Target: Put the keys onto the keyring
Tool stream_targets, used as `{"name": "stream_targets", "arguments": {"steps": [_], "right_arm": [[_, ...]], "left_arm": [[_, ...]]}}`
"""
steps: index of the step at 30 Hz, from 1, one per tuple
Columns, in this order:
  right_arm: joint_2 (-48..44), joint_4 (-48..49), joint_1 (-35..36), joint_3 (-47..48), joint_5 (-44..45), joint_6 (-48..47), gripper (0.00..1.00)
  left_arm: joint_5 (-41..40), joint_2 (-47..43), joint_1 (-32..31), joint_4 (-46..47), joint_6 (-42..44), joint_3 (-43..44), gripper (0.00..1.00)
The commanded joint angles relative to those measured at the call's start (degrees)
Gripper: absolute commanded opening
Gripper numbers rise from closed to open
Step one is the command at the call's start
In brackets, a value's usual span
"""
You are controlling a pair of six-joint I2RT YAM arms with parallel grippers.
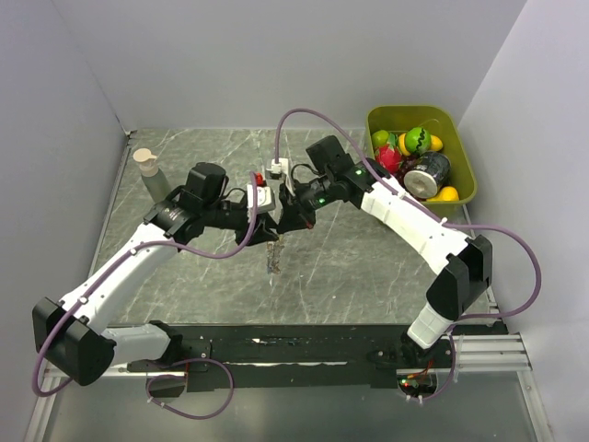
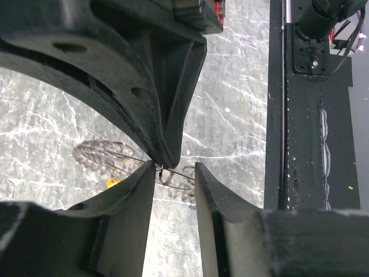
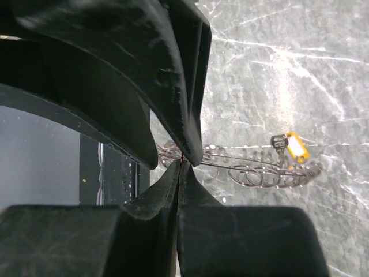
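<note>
Near the middle of the top view the two arms meet tip to tip over the grey marbled table [image 1: 368, 272]. The keyring [image 1: 272, 254] trails toward the lower edge of the frame just below them. The right gripper [image 3: 180, 167] has its fingers pressed together and pinches the thin wire of the keyring at its very tip. From there the ring runs off to the right of the right wrist view, fringed with small silvery loops. The left gripper [image 2: 176, 173] is spread. The ring's wire passes through the gap between its two fingers, and the right gripper's dark finger crowds in from above and hides much of the ring. A key [image 3: 286, 144] with a yellow head shows just past the ring's far side; whether it hangs on the ring or lies loose on the table cannot be told. Behind the grippers is a small white box [image 1: 277, 170]. A bottle [image 1: 147, 170] stands at the upper left, and a green bin [image 1: 412, 110] at the upper right holds toy fruit [image 1: 417, 140] and a can [image 1: 426, 175]. Purple cables [image 1: 304, 114] loop over both arms.
</note>
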Motion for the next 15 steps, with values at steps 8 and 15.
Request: {"name": "stream_targets", "arguments": {"steps": [8, 15], "right_arm": [[-4.4, 2.6, 0.2, 0.1, -1.1, 0.0, 0.0], [-4.6, 3.0, 0.3, 0.3, -1.2, 0.0, 0.0]], "left_arm": [[-6.1, -5.4, -0.2, 3.8, -0.3, -1.5, 0.66], [-2.5, -4.9, -0.2, 3.8, -1.1, -2.3, 0.46]]}}
